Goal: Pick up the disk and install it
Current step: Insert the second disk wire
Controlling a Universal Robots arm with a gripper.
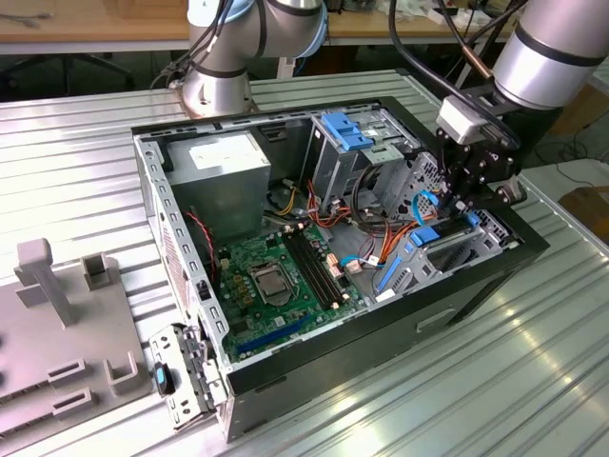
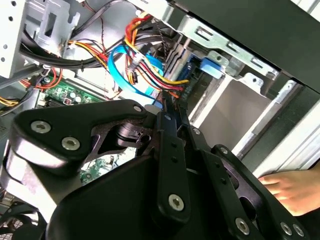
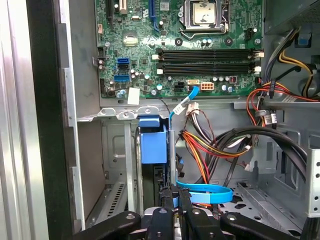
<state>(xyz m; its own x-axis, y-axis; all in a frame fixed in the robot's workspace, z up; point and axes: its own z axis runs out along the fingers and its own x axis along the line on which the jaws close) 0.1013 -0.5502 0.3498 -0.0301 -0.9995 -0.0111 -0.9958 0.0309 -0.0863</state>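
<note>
The black gripper point(image 1: 463, 202) hangs inside the open black computer case point(image 1: 381, 314); its fingers pinch the thin blue cable.

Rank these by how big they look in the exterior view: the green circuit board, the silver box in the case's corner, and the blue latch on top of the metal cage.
1. The green circuit board, clearly largest.
2. The silver box.
3. The blue latch, smallest.
All three lie at similar depth, so the order seems trustworthy.
</note>
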